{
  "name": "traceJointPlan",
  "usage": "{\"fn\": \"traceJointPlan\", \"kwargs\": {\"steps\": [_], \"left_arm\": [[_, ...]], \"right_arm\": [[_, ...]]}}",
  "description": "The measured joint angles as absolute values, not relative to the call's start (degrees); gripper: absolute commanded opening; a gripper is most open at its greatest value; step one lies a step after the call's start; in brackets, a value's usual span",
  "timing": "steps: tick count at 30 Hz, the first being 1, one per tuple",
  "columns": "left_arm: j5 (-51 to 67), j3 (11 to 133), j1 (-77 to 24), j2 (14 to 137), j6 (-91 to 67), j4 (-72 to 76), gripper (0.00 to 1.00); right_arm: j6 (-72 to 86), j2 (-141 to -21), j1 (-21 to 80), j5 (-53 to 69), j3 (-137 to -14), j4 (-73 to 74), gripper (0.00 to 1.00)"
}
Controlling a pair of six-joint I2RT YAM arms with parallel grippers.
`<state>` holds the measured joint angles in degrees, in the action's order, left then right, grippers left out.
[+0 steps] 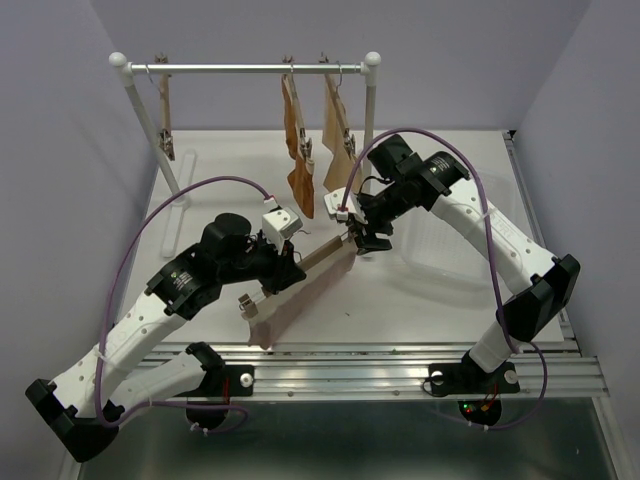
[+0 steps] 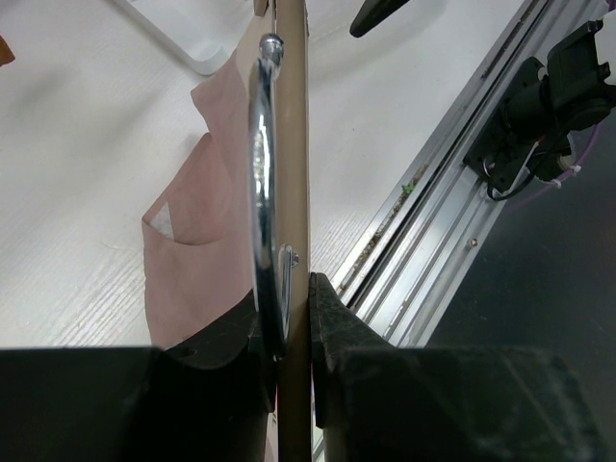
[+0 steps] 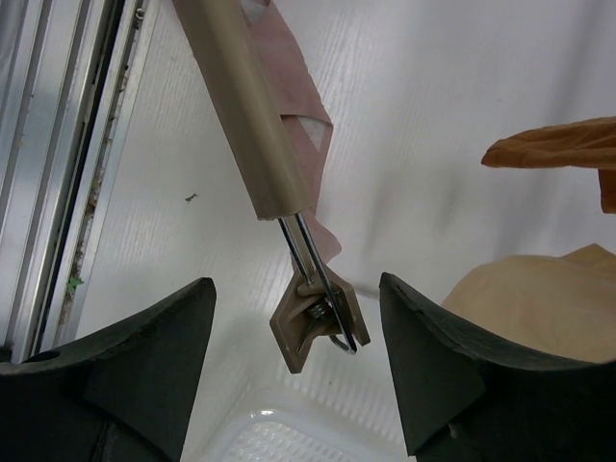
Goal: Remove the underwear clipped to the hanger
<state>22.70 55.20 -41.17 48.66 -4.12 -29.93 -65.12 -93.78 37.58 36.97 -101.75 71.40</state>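
Underwear [image 1: 290,310], pale pink, hung from a wooden hanger [image 1: 318,256] held low and slanted over the middle of the tabletop [image 1: 420,160]. The lower edge of the underwear hung clear above the surface. The left jaws were clenched on the hanger's bar, beside its chrome hook [image 2: 260,192]. The right jaws stood released, one on each side of the end clip [image 3: 318,325], touching neither it nor the cloth. Rust-brown briefs [image 1: 298,150] and beige briefs [image 1: 335,135] hung clipped on their own hangers from the rack [image 1: 250,68] at the back.

The clip was small, brown and sprung. If the right jaws closed off-centre, they would likely slide off its lever rather than open it, or they might pinch the fabric instead. Pulling the cloth while the clip was shut could twist the hanger in the left grip. The right arm also sat close to the beige briefs and might brush them.

The tabletop was white and faintly grained. A clear plastic bin [image 1: 470,255] sat on its right side and an aluminium rail [image 1: 350,365] ran along the near edge. Plain lilac-grey walls enclosed the space.
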Motion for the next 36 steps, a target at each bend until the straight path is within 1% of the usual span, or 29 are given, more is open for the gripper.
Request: {"fn": "traceJointPlan", "kwargs": {"steps": [13, 15, 18, 20, 21, 22, 23, 24, 25, 36], "left_arm": [[22.4, 55.2, -41.2, 48.7, -4.1, -30.3, 0.00], [22.4, 55.2, -41.2, 48.7, -4.1, -30.4, 0.00], [22.4, 55.1, -41.2, 48.7, -4.2, -30.5, 0.00], [22.4, 55.1, -41.2, 48.7, -4.3, -30.6, 0.00], [22.3, 55.1, -41.2, 48.7, -4.3, -30.7, 0.00], [22.1, 55.1, -41.2, 48.7, -4.4, -30.7, 0.00], [21.9, 55.1, -41.2, 48.7, -4.5, -30.6, 0.00], [21.8, 55.1, -41.2, 48.7, -4.6, -30.7, 0.00], [21.7, 55.1, -41.1, 48.7, -4.6, -30.7, 0.00], [21.5, 54.8, -41.3, 48.7, -3.4, -31.2, 0.00]], "right_arm": [[-62.7, -93.8, 37.6, 34.9, -102.0, 69.0, 0.71], [-62.7, -93.8, 37.6, 34.6, -102.1, 68.9, 0.68], [-62.5, -93.8, 37.6, 34.1, -102.3, 68.8, 0.61], [-62.5, -93.8, 37.6, 33.8, -102.4, 68.8, 0.49], [-62.7, -93.8, 37.6, 33.6, -102.5, 68.8, 0.45], [-62.8, -93.8, 37.6, 33.5, -102.6, 68.8, 0.37], [-62.8, -93.8, 37.6, 33.6, -102.7, 69.0, 0.23], [-62.8, -93.8, 37.6, 33.5, -102.8, 69.2, 0.23], [-63.2, -93.8, 37.6, 33.3, -103.0, 69.3, 0.01], [-65.2, -93.8, 37.6, 33.4, -103.4, 72.0, 0.01]]}}
